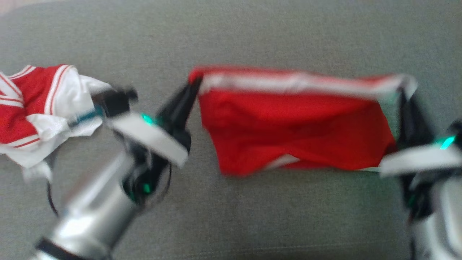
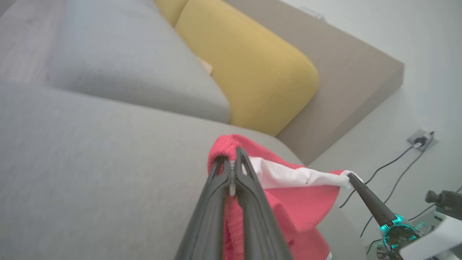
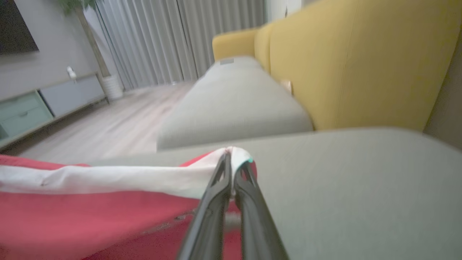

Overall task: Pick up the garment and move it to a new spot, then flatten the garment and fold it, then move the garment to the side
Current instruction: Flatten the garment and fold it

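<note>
The garment (image 1: 296, 133) is a pair of red shorts with a white side stripe, stretched sideways above the grey sofa seat (image 1: 231, 220). My left gripper (image 1: 195, 85) is shut on the waistband, and my right gripper (image 1: 402, 90) is shut on the leg-hem end of the white stripe. The left wrist view looks along my left gripper (image 2: 232, 159) pinching red fabric of the garment (image 2: 299, 202), with the right gripper's fingertips (image 2: 352, 178) holding the white band's far end. My right gripper (image 3: 231, 159) in its own wrist view is closed on the white band of the garment (image 3: 90, 213).
A second red and white garment (image 1: 36, 108) lies crumpled at the seat's left. Yellow back cushions (image 2: 252, 68) and a grey cushion (image 2: 126, 72) stand behind the seat. Cables and a wall socket (image 2: 420, 139) lie beyond the sofa's end.
</note>
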